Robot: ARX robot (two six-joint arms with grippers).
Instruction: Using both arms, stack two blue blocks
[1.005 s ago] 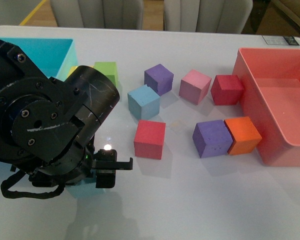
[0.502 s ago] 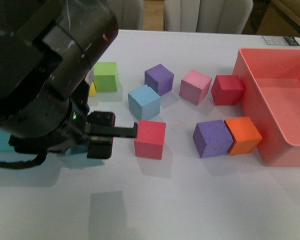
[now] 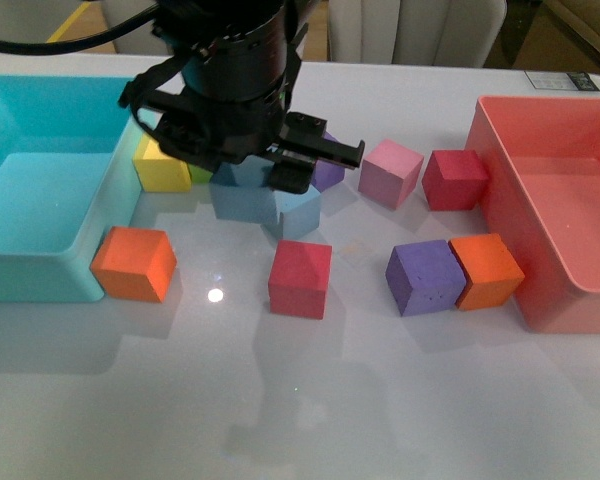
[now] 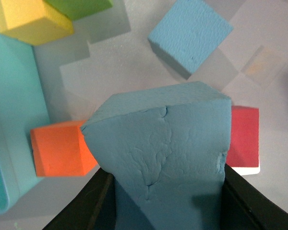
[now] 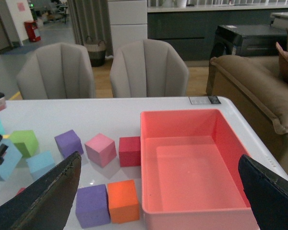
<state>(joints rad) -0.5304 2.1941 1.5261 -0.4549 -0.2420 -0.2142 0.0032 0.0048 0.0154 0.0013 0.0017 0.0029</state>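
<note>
Home-style lounge or office break area, can't tell which. Beyond the right fingers (image 5: 48,196): white glossy bench (image 5: 86,115), two grey padded chairs (image 5: 149,67) at its far edge, and a brown sofa (image 5: 245,86) off to one side. Further back are a dark cabinet run (image 5: 182,24) with a countertop, a grey curtain (image 5: 89,19), a white drawer unit (image 5: 127,19), a woven basket (image 5: 97,52) and wood floor (image 5: 198,81).

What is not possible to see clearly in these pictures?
Front view: the left gripper hides most of the rear purple cube.
Left wrist view: the held blue block covers the fingertips.
Front view: the table label is too small to read.
</note>
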